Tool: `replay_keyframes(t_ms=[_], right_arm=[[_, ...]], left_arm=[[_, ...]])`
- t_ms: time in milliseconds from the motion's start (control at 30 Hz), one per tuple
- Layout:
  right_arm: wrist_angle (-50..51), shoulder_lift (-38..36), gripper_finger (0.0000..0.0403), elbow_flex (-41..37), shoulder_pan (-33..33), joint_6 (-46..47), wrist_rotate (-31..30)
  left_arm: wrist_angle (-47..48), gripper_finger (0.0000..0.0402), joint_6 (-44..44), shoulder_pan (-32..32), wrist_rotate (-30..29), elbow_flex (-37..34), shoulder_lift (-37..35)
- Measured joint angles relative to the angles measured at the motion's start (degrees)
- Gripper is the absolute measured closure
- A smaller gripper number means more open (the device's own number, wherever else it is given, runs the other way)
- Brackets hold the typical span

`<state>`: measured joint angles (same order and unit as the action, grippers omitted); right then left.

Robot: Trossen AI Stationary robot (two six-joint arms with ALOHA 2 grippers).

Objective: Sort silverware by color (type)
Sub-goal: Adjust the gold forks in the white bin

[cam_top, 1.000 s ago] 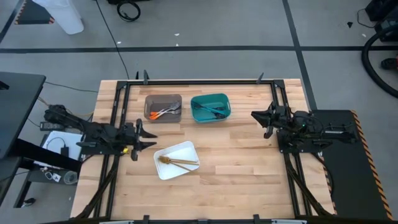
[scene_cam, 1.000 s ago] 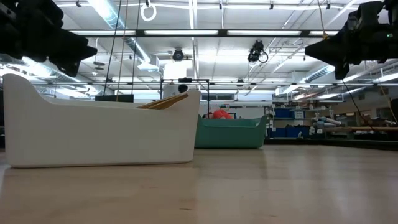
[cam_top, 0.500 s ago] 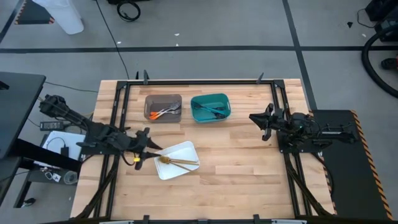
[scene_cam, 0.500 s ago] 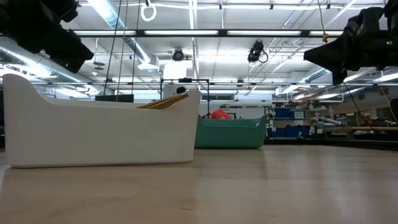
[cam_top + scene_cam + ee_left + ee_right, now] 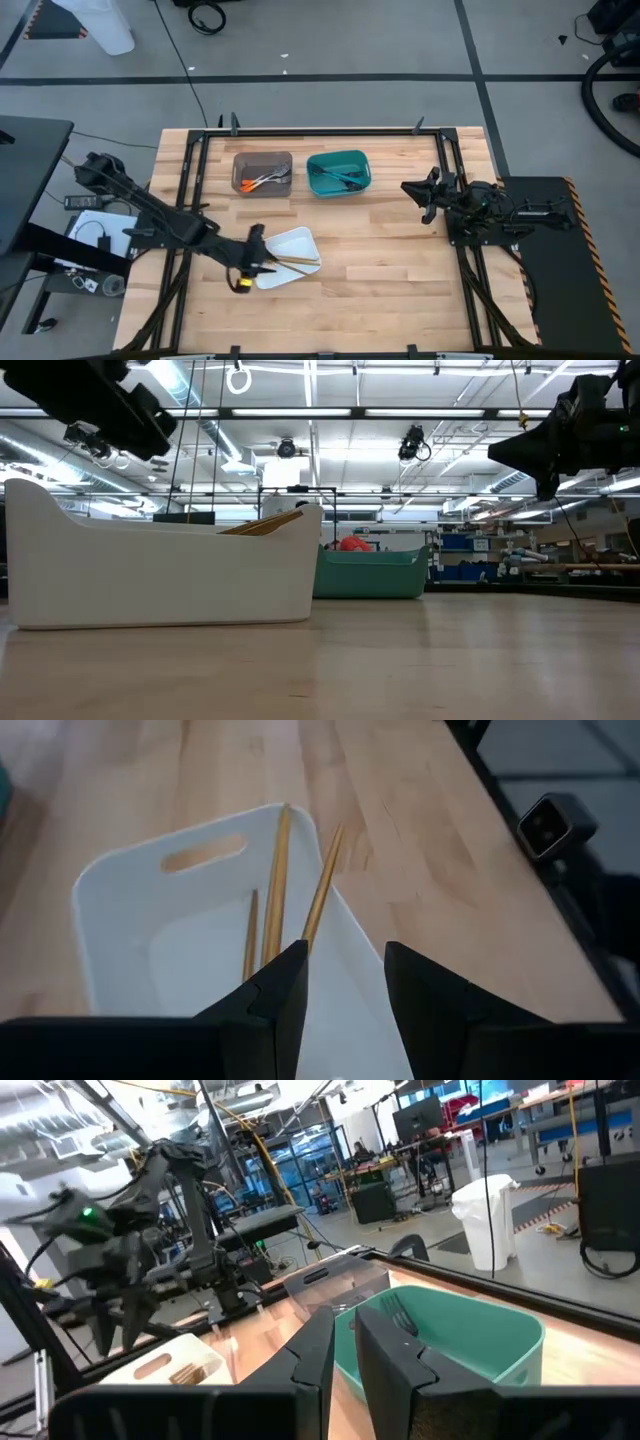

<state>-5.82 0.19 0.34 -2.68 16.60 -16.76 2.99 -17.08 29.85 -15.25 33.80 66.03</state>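
Wooden table (image 5: 390,255): left gripper (image 5: 256,262) over white tray (image 5: 300,240), fingers parted, empty; right gripper (image 5: 418,192) aloft, fingers narrowly apart, empty.

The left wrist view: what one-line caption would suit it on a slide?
Left gripper, jaws open and empty, above the white square plastic tray holding three slim gold-handled utensils on the pale wooden table.

The wooden table (image 5: 390,260) stands on a grey concrete floor (image 5: 330,40) crossed by dark tape lines (image 5: 470,45). A white bin (image 5: 100,25) stands at the far left, with black cables (image 5: 207,15) near it. Beyond the table, long ceiling strip lights (image 5: 310,412) run over a workshop with blue shelving (image 5: 470,545) at the right.
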Motion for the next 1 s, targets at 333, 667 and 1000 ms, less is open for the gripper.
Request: replay_keyframes(t_ms=[333, 667, 1000], right_arm=[[0.29, 0.04, 0.0348, 0.0, 0.0, 1.45, -0.06], [1.23, 0.07, 0.0348, 0.0, 0.0, 1.4, -0.06], [2.24, 0.07, 0.0348, 0.0, 0.0, 1.24, -0.06]], left_arm=[[3.27, 0.026, 7.65, -1.19, 2.1, 12.74, 16.55], [10.14, 0.0248, 8.78, -5.03, 6.6, 19.23, 25.13], [12.59, 0.0163, 11.25, -7.02, 5.45, 20.35, 25.45]])
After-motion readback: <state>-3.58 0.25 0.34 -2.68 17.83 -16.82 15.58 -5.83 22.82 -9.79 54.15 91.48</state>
